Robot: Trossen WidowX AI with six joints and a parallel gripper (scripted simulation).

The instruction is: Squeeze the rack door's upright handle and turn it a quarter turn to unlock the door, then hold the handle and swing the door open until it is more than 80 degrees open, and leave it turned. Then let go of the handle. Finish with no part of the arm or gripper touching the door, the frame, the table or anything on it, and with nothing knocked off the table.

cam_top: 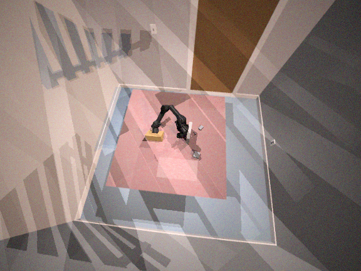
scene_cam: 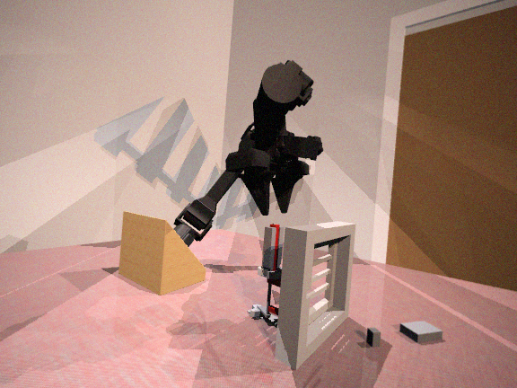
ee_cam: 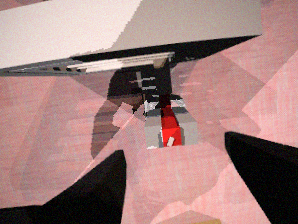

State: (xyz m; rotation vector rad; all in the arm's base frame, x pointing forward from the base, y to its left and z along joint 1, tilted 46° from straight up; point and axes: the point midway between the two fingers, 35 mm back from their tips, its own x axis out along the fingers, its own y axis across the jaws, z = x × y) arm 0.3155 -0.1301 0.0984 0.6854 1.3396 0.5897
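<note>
The rack's pale frame (cam_top: 190,128) (scene_cam: 293,287) (ee_cam: 200,20) stands upright; the slatted door (scene_cam: 320,274) looks shut in it, though its edge is partly hidden. The upright handle (scene_cam: 270,247) (ee_cam: 169,125), grey with a red strip, stands on the side facing the arm's base. My gripper (scene_cam: 275,212) (ee_cam: 174,148) is open and empty, pointing down above the handle's top. In the wrist view the handle shows between the two spread fingers, a little forward of the line of the tips. No contact shows. The handle's lower part is partly hidden by the frame.
The arm's base stands at a yellow wedge block (cam_top: 154,135) (scene_cam: 144,251). To the right of the frame lie a flat grey block (scene_cam: 421,331) and a small dark block (scene_cam: 373,338). The top view shows another grey block (cam_top: 196,154) near the frame's near end. Dark shadows cross the pink surface (cam_top: 131,169).
</note>
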